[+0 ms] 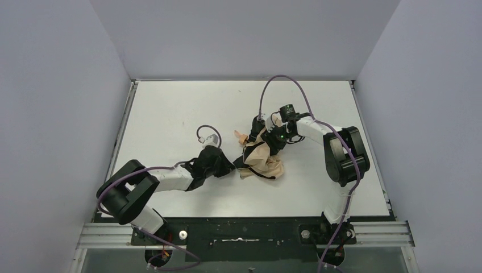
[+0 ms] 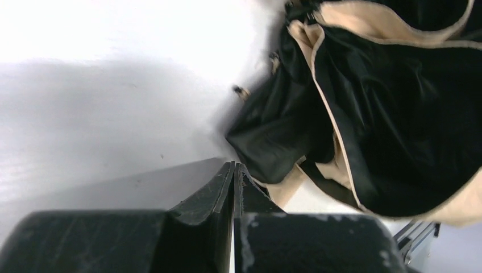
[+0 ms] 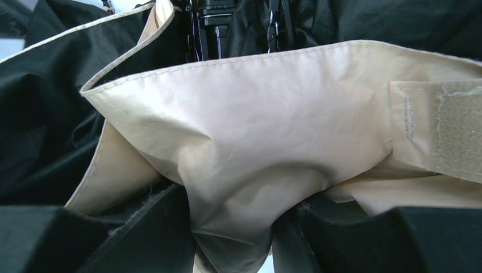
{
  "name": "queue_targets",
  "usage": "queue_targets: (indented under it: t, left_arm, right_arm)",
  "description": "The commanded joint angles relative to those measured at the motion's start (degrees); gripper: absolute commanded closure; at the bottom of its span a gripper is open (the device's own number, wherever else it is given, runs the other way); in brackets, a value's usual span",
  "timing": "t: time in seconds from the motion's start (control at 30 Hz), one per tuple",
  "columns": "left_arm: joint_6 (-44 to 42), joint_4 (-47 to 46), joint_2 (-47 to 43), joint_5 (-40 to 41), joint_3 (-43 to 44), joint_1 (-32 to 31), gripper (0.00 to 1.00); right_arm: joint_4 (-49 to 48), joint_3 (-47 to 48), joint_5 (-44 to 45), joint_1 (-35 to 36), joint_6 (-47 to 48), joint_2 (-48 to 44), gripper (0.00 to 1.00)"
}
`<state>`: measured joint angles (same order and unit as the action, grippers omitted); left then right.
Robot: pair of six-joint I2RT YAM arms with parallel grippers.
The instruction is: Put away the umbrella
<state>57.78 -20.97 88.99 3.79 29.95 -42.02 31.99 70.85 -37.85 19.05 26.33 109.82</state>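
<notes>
While the right gripper (image 3: 239,205) is clamped on a bunched fold of cloth, the compact folding umbrella of tan fabric with black lining (image 1: 262,160) lies crumpled and unfurled on the white counter (image 1: 170,114), directly beneath and ahead of that gripper. The cloth fills the gap between its fingers (image 3: 142,227), so the hold is on fabric only, not on the shaft. The black ribs and runner (image 3: 207,23) sit further ahead, beyond the fingertips. The tan closure strap with its hook-and-loop patch (image 3: 449,133) lies loose just to the right of this gripper, and the small tan handle (image 1: 241,136) pokes out just beside it.

As for the left gripper (image 2: 234,168), it is clenched fully, fingers pressed flat together. No cloth is visible between them. The black underside of the canopy (image 2: 284,131) lies just ahead and to the right of the tips; contact cannot be confirmed. This pinch appears to hold nothing.

Step in hand, as judged: gathering the loose canopy around the shaft so the strap can be wrapped.

Recommendations:
- Release the left gripper and advance it to the right, over the tan hem, before closing.
- Take a deep bite of cloth; the thin lining is likely to slip from a tip pinch.
- Hold the right grasp firm as the anchor and avoid pulling against the ribs.
- Leave the strap exposed, not buried under folds.
</notes>
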Motion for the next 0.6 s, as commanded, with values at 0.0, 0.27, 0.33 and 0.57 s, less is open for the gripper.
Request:
queue_targets:
  t: [0.0, 0.27, 0.33, 0.57]
  left_arm:
    - [-5.35, 4.91, -4.74, 0.15, 3.15, -3.14, 1.0]
    - [-5.17, 7.33, -7.22, 2.1, 1.93, -3.4, 0.94]
    - [-5.13, 6.85, -8.26, 2.38, 1.25, -3.36, 0.78]
    - [-5.22, 4.4, -6.92, 3.39, 1.52, -2.19, 0.34]
  right_arm:
    - [-1.5, -0.98, 10.02, -1.09, -1.35, 3.53, 0.92]
    - [-1.28, -0.96, 9.87, -1.12, -1.55, 3.31, 0.92]
    - [-1.03, -0.91, 10.04, -0.98, -1.39, 3.2, 0.92]
    - [-0.79, -0.72, 10.06, -0.71, -1.28, 3.12, 0.92]
